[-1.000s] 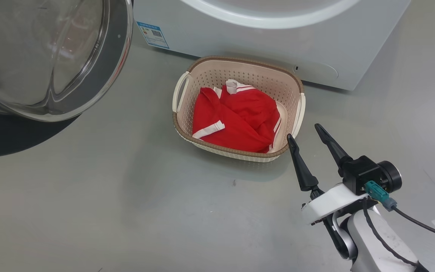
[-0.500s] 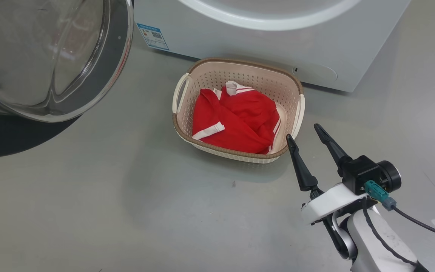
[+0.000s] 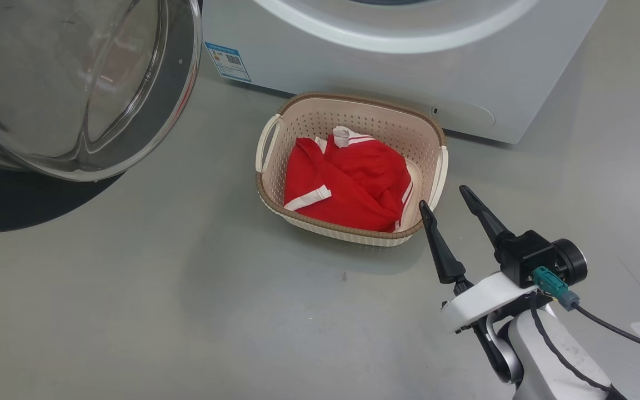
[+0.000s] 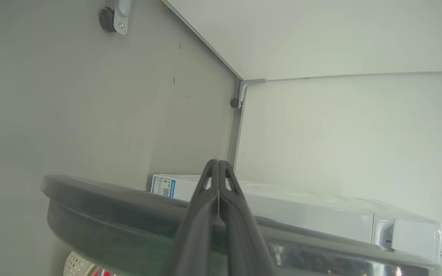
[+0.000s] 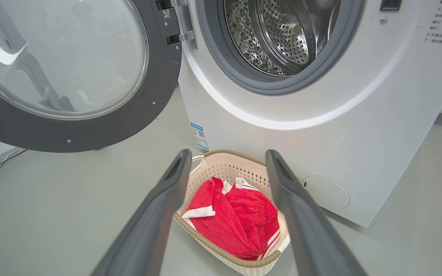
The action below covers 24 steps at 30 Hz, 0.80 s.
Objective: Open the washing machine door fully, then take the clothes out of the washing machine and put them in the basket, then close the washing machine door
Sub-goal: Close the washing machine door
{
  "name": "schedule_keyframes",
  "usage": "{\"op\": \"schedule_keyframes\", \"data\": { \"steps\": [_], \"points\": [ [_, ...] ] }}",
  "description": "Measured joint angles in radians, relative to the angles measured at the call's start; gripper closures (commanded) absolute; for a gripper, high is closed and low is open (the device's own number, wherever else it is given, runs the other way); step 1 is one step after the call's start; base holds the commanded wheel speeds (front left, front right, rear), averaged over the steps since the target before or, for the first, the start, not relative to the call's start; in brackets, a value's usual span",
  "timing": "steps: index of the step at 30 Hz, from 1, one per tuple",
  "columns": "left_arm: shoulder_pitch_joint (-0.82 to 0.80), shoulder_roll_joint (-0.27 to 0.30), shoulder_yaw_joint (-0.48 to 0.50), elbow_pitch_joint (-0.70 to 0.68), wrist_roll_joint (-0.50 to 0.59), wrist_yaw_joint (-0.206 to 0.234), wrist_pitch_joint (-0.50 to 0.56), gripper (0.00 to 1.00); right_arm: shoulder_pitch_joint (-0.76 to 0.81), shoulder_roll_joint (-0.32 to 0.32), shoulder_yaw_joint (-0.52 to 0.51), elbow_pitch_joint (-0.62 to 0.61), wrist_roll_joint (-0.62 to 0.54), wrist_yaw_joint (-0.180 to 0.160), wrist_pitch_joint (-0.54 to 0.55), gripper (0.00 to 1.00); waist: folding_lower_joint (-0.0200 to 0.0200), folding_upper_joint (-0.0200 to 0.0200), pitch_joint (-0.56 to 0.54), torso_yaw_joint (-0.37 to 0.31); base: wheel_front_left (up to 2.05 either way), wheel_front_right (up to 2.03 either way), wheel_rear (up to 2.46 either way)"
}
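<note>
Your red clothes point(image 3: 348, 183) lay in the basket point(image 3: 356, 99) before the washing machine point(image 5: 320, 126); its door point(image 5: 60, 61) hung open, not yet closed. Your right gripper point(image 3: 443, 196) gaped empty; your left gripper point(image 4: 218, 163) was pinched shut on nothing.

Grey floor point(image 3: 186, 311) bears the basket point(image 3: 364, 119) beside the washing machine point(image 3: 364, 72).

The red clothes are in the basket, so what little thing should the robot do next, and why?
Probably start pushing the door toward the machine with the left jaws, which are shut and sit close to its dark rim. The clothes lie in the basket, the drum looks empty, and the door stands wide open.
</note>
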<state>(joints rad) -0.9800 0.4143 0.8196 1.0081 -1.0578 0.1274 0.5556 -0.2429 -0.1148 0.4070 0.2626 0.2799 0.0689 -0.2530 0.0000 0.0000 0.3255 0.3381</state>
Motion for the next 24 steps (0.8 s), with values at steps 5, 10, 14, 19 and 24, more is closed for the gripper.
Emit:
{"op": "schedule_keyframes", "data": {
  "steps": [5, 10, 14, 19, 24],
  "points": [
    [-0.006, 0.012, -0.033, 0.013, 0.0, 0.0, 0.054, 1.0, 0.0, 0.002, 0.002, 0.004, 0.0, 0.0, 0.0, 0.0, 0.0, 0.0, -0.008, 0.0, 0.0, 0.0, 0.0],
    [-0.007, 0.021, -0.048, 0.02, 0.0, 0.0, 0.096, 1.0, 0.0, 0.004, 0.003, 0.004, 0.0, 0.0, 0.0, 0.0, 0.0, 0.0, -0.014, 0.0, 0.0, 0.0, 0.0],
    [-0.009, 0.029, -0.055, 0.026, 0.0, 0.0, 0.127, 1.0, 0.0, 0.007, 0.004, 0.004, 0.0, 0.0, 0.0, 0.0, 0.0, 0.0, -0.017, 0.001, 0.0, 0.0, 0.0],
    [-0.017, 0.04, -0.06, 0.039, 0.0, 0.0, 0.158, 1.0, 0.0, 0.007, 0.004, 0.004, 0.0, 0.0, 0.0, 0.0, 0.0, 0.0, -0.016, 0.003, 0.0, 0.0, 0.0],
    [-0.02, 0.045, -0.078, 0.045, 0.0, -0.001, 0.198, 1.0, 0.0, 0.009, 0.001, 0.003, 0.0, 0.0, 0.0, 0.0, 0.0, 0.0, -0.013, 0.005, 0.0, 0.0, 0.0]
  ]
}}
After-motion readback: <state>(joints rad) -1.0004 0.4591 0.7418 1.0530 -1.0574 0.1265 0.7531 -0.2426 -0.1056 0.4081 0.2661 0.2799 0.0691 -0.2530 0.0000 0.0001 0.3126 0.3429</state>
